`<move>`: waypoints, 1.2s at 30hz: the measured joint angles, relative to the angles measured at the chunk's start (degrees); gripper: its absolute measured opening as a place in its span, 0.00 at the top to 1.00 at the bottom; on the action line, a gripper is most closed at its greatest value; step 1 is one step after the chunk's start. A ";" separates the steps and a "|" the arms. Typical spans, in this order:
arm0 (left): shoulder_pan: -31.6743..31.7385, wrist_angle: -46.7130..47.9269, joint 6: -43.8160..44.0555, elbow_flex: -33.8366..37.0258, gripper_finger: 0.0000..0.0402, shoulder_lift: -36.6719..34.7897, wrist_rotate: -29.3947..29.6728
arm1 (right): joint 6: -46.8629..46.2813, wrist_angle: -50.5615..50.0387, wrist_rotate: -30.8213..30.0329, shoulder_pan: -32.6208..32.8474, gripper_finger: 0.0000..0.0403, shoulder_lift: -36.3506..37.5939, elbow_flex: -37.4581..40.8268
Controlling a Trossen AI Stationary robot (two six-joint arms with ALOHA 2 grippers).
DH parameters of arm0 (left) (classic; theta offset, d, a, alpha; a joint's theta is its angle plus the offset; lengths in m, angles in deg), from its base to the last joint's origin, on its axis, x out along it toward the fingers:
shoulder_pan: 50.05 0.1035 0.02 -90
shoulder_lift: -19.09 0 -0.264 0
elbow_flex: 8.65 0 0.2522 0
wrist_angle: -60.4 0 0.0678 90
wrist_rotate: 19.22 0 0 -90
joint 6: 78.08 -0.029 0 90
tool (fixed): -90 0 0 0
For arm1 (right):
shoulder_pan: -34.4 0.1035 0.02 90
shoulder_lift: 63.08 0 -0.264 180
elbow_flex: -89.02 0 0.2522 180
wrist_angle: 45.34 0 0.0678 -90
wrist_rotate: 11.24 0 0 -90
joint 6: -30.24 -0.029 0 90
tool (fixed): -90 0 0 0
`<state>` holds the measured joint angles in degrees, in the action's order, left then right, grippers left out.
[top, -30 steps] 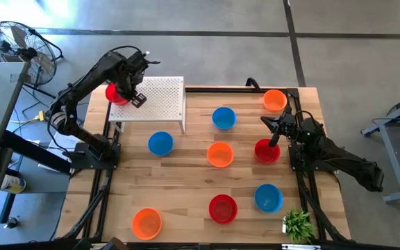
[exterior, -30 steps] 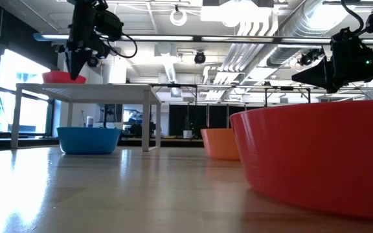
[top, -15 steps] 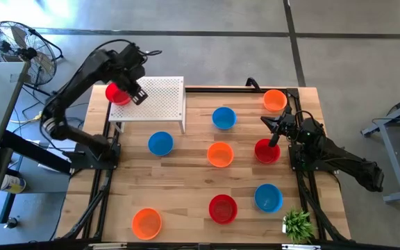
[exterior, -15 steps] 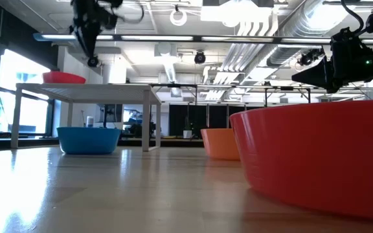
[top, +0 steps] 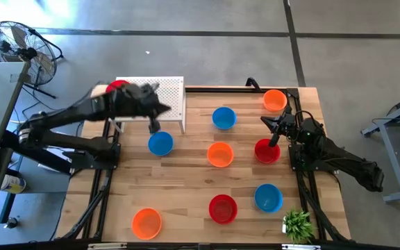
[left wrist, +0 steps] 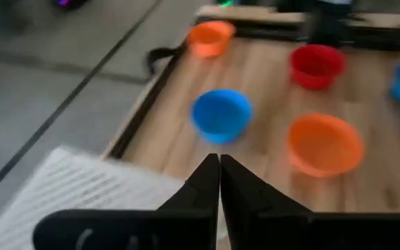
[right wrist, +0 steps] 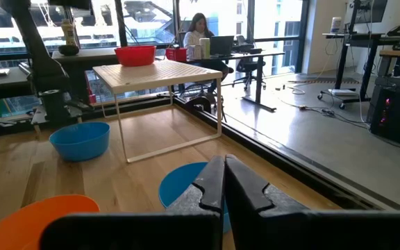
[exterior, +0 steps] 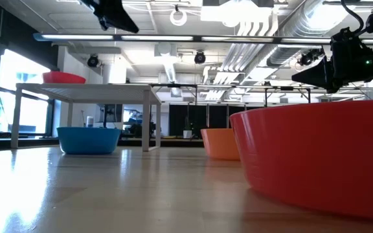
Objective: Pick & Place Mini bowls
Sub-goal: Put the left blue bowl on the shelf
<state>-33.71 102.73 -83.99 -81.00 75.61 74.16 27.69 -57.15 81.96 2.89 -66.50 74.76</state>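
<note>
My left gripper is closed and empty, high above the bowls; the red bowl sits behind it on the white stand. My right gripper waits closed beside another red bowl.

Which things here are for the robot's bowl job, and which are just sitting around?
For the job:
- red bowl on the white stand
- two red bowls on the table
- three blue bowls
- three orange bowls
- left end effector, shut and empty

Just sitting around:
- little green plant
- fan on the floor
</note>
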 joint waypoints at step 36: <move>-16.37 9.62 27.92 10.90 0.57 24.67 1.52 | -0.01 0.04 0.15 0.00 1.00 0.00 -0.01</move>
<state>-50.08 112.35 -56.07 -70.10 100.28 75.68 27.68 -57.11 82.11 2.89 -66.50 74.75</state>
